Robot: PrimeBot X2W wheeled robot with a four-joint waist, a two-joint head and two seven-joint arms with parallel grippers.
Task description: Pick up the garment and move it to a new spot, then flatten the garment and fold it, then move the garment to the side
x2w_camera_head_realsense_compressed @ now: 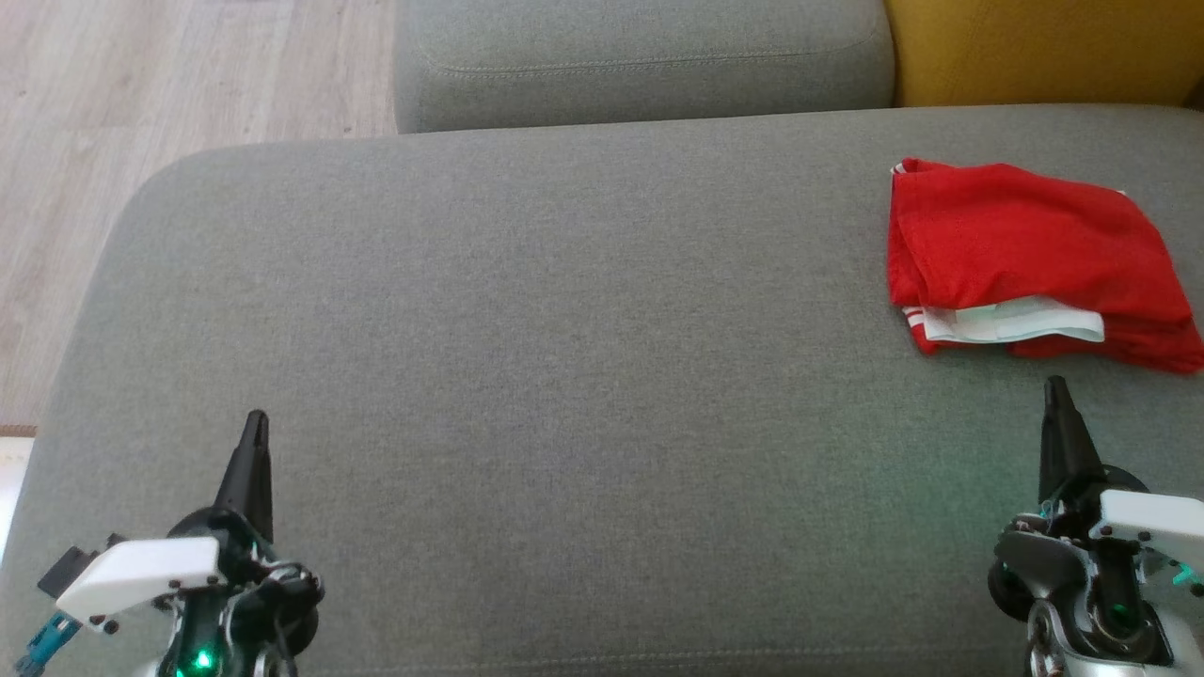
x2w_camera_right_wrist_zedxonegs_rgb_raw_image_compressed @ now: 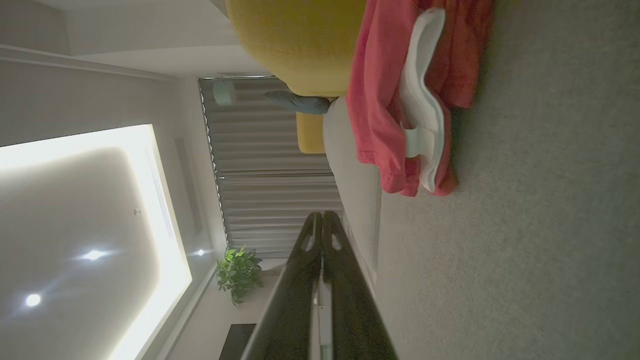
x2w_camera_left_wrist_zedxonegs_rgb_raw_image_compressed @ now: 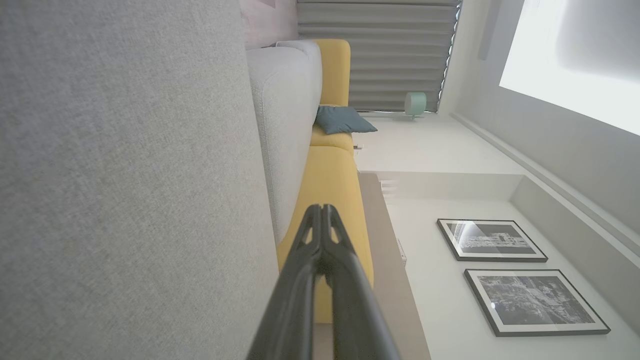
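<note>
Folded red fabric garment [x2w_camera_head_realsense_compressed: 1025, 244] on wide grey fabric cushion [x2w_camera_head_realsense_compressed: 564, 376], far right part. Right gripper [x2w_camera_head_realsense_compressed: 1055, 385] near right, just before garment, apart from it. Left gripper [x2w_camera_head_realsense_compressed: 256, 420] near left. Smaller grey fabric cushion [x2w_camera_head_realsense_compressed: 640, 66] behind; yellow upholstered seat [x2w_camera_head_realsense_compressed: 1035, 47] far right; pale wooden floor [x2w_camera_head_realsense_compressed: 141, 94] left.

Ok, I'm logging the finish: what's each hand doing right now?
Left hand: closed, empty.
Right hand: closed, empty, just short of the garment.

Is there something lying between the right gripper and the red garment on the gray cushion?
Nothing visible stands in the way. The right gripper, shut, sits just short of the red garment and its near edge, with bare gray cushion between them.
</note>
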